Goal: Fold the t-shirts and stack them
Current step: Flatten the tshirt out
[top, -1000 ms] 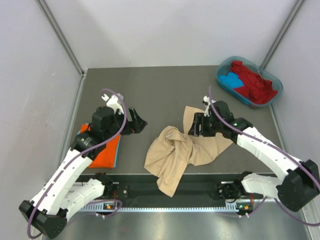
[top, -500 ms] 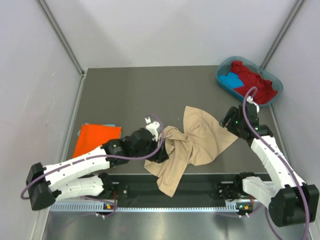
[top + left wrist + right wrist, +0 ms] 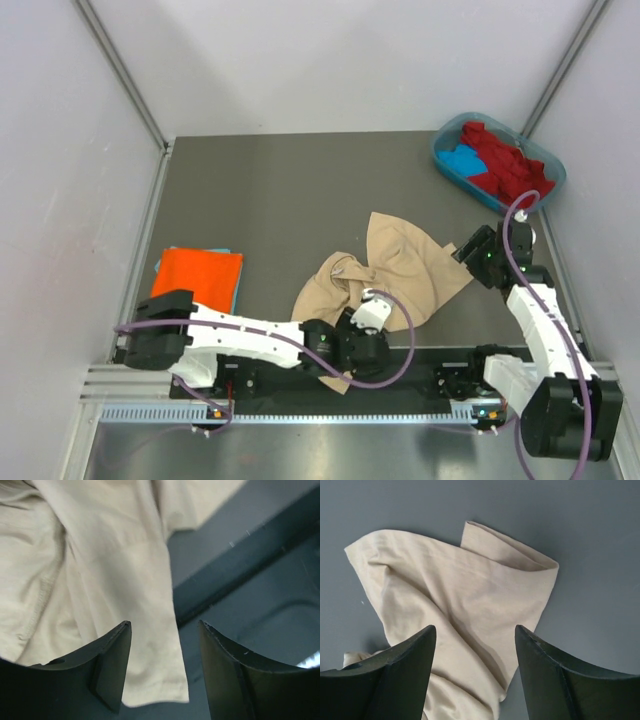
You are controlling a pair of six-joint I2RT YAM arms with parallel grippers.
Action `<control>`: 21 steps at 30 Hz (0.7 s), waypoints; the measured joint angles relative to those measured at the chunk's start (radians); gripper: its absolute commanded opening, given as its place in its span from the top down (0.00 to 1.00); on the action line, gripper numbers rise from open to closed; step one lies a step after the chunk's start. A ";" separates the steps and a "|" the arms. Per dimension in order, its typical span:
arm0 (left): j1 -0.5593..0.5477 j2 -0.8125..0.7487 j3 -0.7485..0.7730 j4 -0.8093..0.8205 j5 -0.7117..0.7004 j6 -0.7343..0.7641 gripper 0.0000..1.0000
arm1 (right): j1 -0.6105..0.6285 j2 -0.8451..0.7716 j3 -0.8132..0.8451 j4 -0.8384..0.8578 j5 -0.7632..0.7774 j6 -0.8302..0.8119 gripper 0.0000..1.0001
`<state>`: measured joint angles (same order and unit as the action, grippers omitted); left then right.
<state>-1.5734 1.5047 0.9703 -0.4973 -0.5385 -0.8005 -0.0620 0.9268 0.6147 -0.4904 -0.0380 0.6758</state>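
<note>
At table [image 3: 300,190] front | left hand [image 3: 165,625] released over beige t-shirt [image 3: 400,265] | right hand [image 3: 475,630] released

Left end effector [image 3: 165,626] moved over beige t-shirt [image 3: 405,262], right arm [image 3: 537,312] retreated

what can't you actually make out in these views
- Top view: whether the left gripper touches the beige t-shirt; its own wrist covers the fingertips.
- Top view: the blue shirt beneath the orange t-shirt; only a sliver shows.
- Top view: how many shirts are heaped in the tub; too tangled.
</note>
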 measured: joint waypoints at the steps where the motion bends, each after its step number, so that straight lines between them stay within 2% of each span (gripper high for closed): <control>1: 0.011 0.023 0.018 -0.011 -0.013 -0.007 0.39 | -0.009 0.010 -0.008 0.003 -0.007 0.005 0.37; 5: 0.120 0.042 0.036 -0.010 -0.023 -0.005 0.39 | -0.020 0.066 -0.012 0.037 -0.016 0.019 0.38; 12: 0.412 -0.029 -0.032 0.085 0.044 0.026 0.40 | -0.030 0.175 -0.009 0.081 0.032 0.043 0.39; 21: 0.566 0.030 -0.034 0.135 0.121 0.089 0.41 | -0.033 0.156 -0.010 0.085 0.037 0.047 0.39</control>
<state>-1.0069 1.5349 0.9367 -0.3622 -0.4171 -0.7116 -0.0948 1.0828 0.6052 -0.4057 -0.0010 0.7231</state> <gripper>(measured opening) 0.598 0.608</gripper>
